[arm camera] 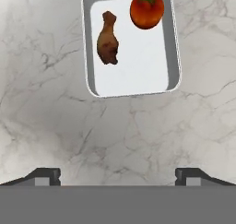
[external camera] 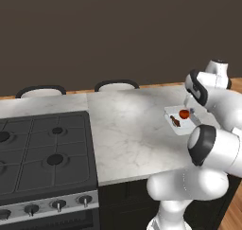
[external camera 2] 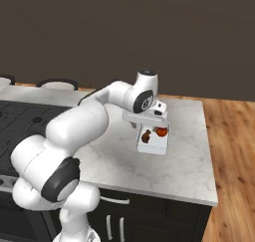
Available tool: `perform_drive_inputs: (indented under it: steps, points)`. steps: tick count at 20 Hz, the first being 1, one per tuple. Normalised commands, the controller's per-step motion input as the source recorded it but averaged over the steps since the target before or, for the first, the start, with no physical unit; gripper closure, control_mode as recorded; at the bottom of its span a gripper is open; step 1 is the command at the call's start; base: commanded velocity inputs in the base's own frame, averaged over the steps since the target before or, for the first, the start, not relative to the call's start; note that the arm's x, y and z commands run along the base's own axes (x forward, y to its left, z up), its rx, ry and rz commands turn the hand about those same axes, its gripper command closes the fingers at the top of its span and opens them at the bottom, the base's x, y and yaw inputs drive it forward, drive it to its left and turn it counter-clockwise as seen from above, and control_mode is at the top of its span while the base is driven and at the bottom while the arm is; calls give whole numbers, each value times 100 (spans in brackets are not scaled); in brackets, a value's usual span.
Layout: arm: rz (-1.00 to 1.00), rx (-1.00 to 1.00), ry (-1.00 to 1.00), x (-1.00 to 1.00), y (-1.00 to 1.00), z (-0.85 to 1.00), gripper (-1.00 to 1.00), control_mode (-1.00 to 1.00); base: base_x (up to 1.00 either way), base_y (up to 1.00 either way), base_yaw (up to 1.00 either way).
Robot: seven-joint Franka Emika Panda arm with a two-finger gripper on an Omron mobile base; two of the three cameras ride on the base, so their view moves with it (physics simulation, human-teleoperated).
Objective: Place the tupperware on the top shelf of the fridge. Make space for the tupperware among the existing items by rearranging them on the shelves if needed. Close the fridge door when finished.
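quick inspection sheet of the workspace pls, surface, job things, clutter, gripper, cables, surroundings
surface: marble counter, bare apart from the tub
job's things: tupperware lies flat near the counter's right end, holding a drumstick and a tomato; not yet lifted
clutter: nothing seen
grippers: gripper above the counter just short of the tub, fingers wide apart, holding nothing
cables: nothing seen
surroundings: black stove to the left, two chair backs behind the counter, wood floor to the right
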Motion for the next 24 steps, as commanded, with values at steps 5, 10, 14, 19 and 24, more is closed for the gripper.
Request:
perform_drive_inputs:
  steps: [5, 10, 14, 19, 24]
  points:
    - [0, 0, 2, 20, -24, -13, -100, -100, 0, 0, 0]
    - [0, 0, -2, 5, -5, -32, -100, -100, 0, 0, 0]
    - [0, 0, 0, 6, 0, -60, -100, -100, 0, 0, 0]
    - [0, 0, 0, 4, 0, -61, -100, -100, 0, 0, 0]
    - [0, 0, 0, 6, -2, -22, -100, -100, 0, 0, 0]
